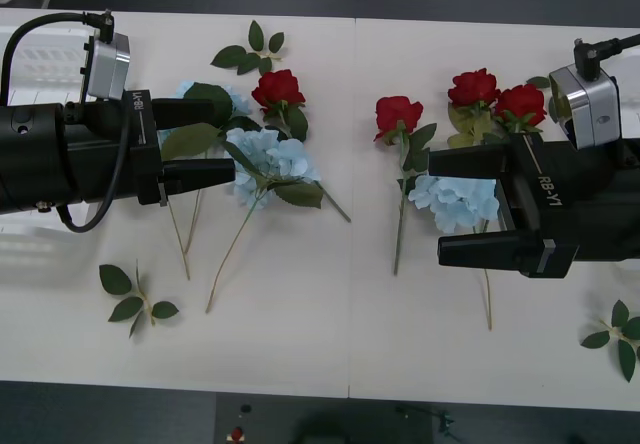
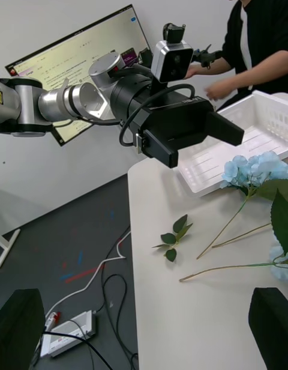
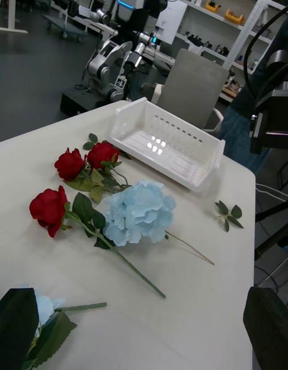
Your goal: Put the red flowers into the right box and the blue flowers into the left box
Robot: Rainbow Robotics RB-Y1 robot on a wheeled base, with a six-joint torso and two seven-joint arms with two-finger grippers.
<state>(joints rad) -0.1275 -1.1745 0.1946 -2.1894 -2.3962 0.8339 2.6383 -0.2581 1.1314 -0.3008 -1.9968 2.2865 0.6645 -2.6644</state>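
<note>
The left hand point(image 1: 198, 144) hangs over the white counter point(image 1: 300, 344) with its two black fingers spread apart and nothing between them. It is just above a blue flower point(image 1: 268, 159) and some big leaves. The right hand point(image 1: 470, 207) is spread wide too, holding nothing, and another blue flower point(image 1: 455, 202) lies under it. Four red flowers lie on the counter: one point(image 1: 278, 89) near the left hand, one point(image 1: 398, 114) in the middle, and two point(image 1: 497, 97) side by side near the right hand. The left box point(image 2: 240, 145) sits at the counter's left end. The right box point(image 3: 165, 142) sits at the right end.
</note>
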